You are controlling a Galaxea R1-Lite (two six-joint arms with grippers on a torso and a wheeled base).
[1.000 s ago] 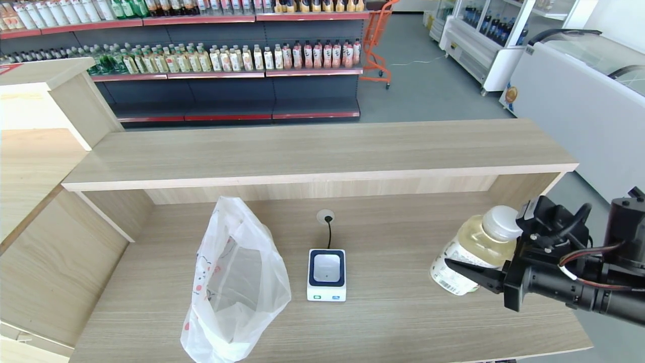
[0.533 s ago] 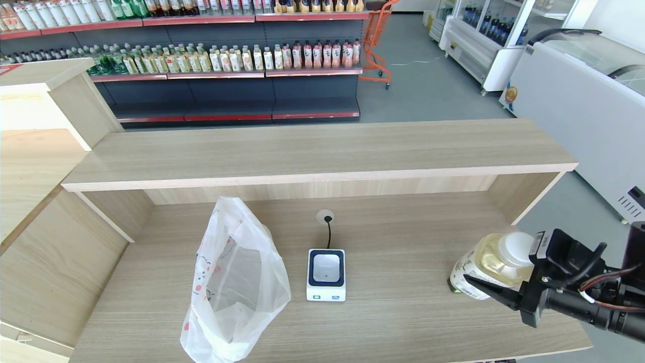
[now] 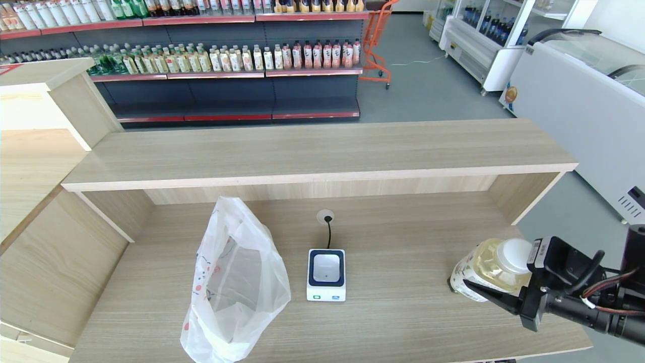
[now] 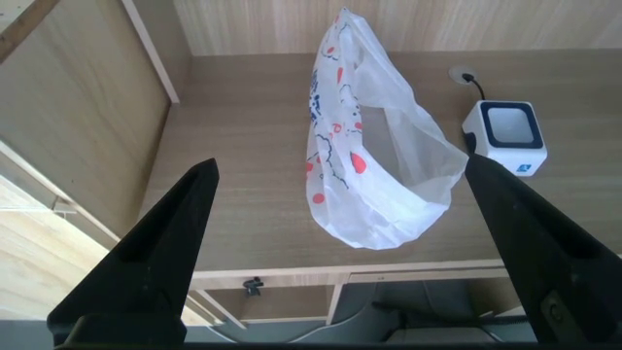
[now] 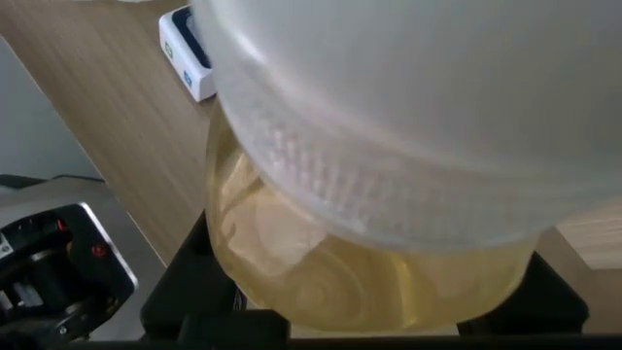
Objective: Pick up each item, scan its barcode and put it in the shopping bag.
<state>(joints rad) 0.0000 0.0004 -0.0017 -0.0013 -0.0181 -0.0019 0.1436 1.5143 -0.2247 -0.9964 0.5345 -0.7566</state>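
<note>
Bottle (image 3: pixel 485 262): tilted at the counter's (image 3: pixel 403 317) right end, well apart from scanner (image 3: pixel 326 275) and bag (image 3: pixel 232 282).
Right gripper (image 3: pixel 491 282): we have it clamped round the bottle's body.
Left gripper (image 4: pixel 340 165): spread wide, holding nothing, off the counter's near side, facing the bag.
Handling: we judge it full, fairly heavy, rigid and smooth; grip mid-body, firmly.

Wide gap between bottle (image 3: pixel 486 267) and scanner (image 3: pixel 326 275) (mid-counter); shopping bag (image 3: pixel 237 287) stands beyond.
</note>
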